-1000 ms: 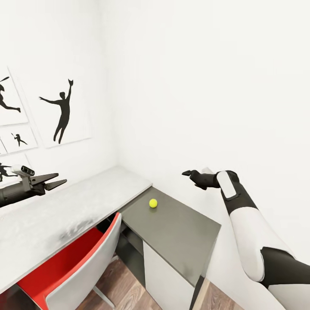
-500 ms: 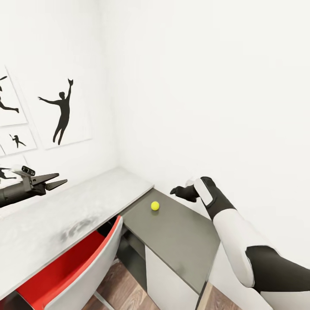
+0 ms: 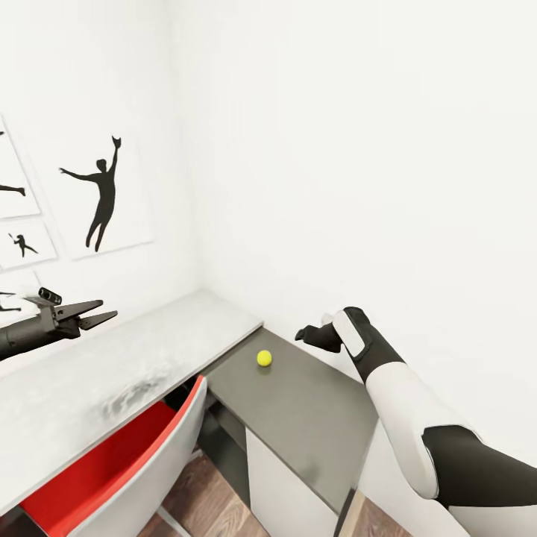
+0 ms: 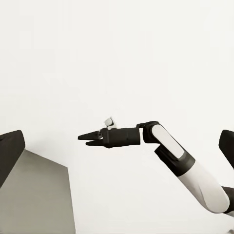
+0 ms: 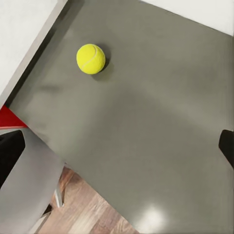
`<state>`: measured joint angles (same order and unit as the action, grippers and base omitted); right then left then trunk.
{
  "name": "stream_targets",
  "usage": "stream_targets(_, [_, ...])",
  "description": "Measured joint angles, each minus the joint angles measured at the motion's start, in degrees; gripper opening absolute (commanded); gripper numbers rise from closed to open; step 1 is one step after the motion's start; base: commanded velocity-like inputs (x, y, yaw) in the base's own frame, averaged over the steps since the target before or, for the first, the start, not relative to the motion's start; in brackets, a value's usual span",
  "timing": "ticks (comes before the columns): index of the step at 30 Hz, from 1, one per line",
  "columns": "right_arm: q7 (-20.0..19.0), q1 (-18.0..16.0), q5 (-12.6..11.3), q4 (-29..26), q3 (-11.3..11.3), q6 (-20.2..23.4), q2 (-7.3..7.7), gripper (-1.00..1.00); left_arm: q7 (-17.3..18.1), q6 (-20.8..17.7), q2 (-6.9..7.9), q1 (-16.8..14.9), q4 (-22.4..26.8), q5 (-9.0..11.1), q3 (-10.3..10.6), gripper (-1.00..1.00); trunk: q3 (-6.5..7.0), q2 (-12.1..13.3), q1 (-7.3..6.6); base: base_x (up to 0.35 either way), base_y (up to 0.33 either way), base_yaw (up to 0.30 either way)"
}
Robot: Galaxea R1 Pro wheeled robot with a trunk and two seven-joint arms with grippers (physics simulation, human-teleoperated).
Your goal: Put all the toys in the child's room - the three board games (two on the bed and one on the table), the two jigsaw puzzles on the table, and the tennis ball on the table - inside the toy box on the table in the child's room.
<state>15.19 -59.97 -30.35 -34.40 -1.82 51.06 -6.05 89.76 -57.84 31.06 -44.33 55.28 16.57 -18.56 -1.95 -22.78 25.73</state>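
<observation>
Now, view by view:

Tennis ball: the tennis ball sits alone on the lower dark grey wing of the table, near the corner where that wing meets the pale grey top, close to the white wall.

Right gripper: the right gripper hangs above the dark wing, beside the ball and nearer the wall, apart from it. From the head camera its dark fingers merge into one shape, so I cannot tell their spread there. The left wrist camera sees it side-on against the wall, with the two fingertips a narrow gap apart and nothing between them.

Right wrist camera: it looks down on the ball, showing the seam line and its shadow on the grey surface. Both finger edges sit at the far sides of this picture. It also shows the wood-plank floor below the table edge.

Left gripper: the left gripper is held out over the pale grey top, well apart from the ball, fingers wide open and empty.

Chair: a red and grey chair is tucked under the pale top.

Pictures: black silhouette pictures hang on the left wall.
</observation>
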Motion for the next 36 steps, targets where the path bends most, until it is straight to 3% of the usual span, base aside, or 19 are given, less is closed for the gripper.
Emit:
stream_targets(7, [0.09, -0.01, 0.02, 0.01, -0.01, -0.34, -0.03, 1.0, 0.0, 0.0, -0.03, 0.01, 0.0, 0.01, 0.0, 1.0, 0.0, 0.0, 0.01, 0.041, -0.001, 0.092])
stream_targets(27, [-0.07, 0.07, 0.1, 0.01, -0.01, -0.45, 0.05, 1.0, 0.0, 0.0, -0.13, 0.01, 0.0, 0.0, 0.08, 1.0, 0.0, 0.0, 0.0, 0.071, -0.044, 0.275])
stream_targets(36, [-0.1, 0.08, 0.15, 0.01, -0.03, -0.46, 0.05, 1.0, 0.0, 0.0, -0.13, 0.0, 0.0, -0.01, 0.07, 1.0, 0.0, 0.01, 0.0, 0.155, 0.0, 0.051])
